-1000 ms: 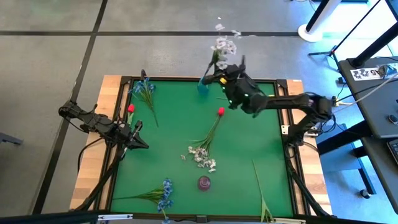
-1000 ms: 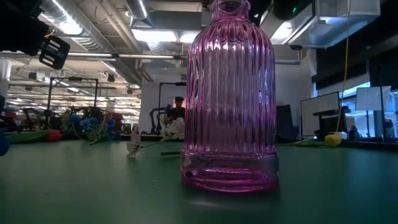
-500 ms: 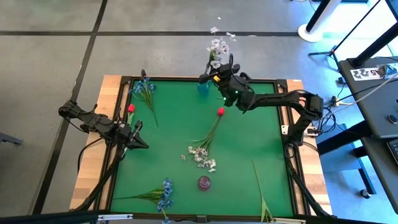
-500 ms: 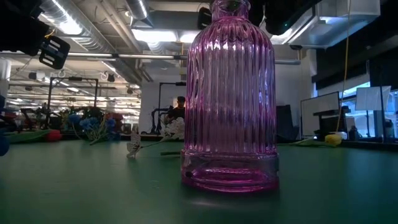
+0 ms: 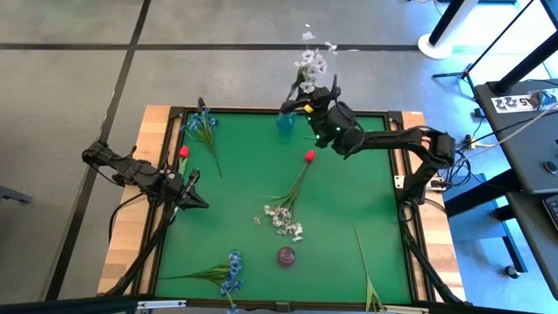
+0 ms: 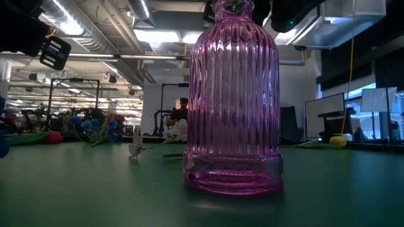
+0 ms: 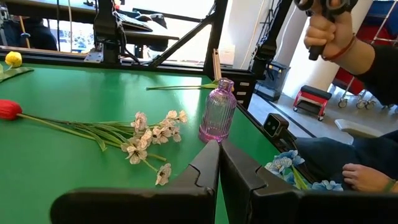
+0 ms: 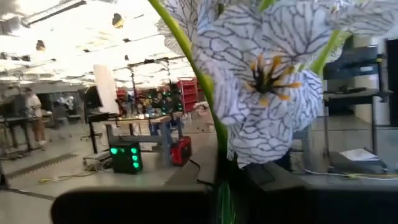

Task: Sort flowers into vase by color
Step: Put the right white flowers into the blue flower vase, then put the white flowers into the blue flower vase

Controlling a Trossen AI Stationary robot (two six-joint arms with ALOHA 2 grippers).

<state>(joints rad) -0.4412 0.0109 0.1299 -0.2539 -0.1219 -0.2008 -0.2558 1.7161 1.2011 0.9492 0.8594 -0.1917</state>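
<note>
High view is showing the green worktop (image 5: 340,201) with the right arm reaching to its far edge, where the right gripper (image 5: 307,98) is pinching the stem of a white sprig (image 5: 308,65); the blossoms are standing up past the fingers and out beyond the worktop edge, and the blue vase (image 5: 284,121) is sitting just beside the fingers, slightly nearer the centre. The left gripper (image 5: 193,195) is waiting well above the table by the left edge, its fingers (image 7: 205,171) pressed together on nothing. Well apart from both sets of fingers, the pink vase (image 5: 286,256) is standing near the front edge. More flowers are lying loose: a blue bloom (image 5: 202,125) and a red bud (image 5: 184,152) on the far-edge side of the left gripper, a second red bud (image 5: 309,156) and another white sprig (image 5: 283,219) between the two arms, and a blue cluster (image 5: 230,272) beside the pink vase. Judging from this, the stem tip is still needing to find the blue vase's narrow mouth; the right wrist view is filled by a blossom (image 8: 267,74), so the mouth is hidden, and a slight misalignment could catch the rim and tip the vase, or drop the sprig off the edge.
</note>
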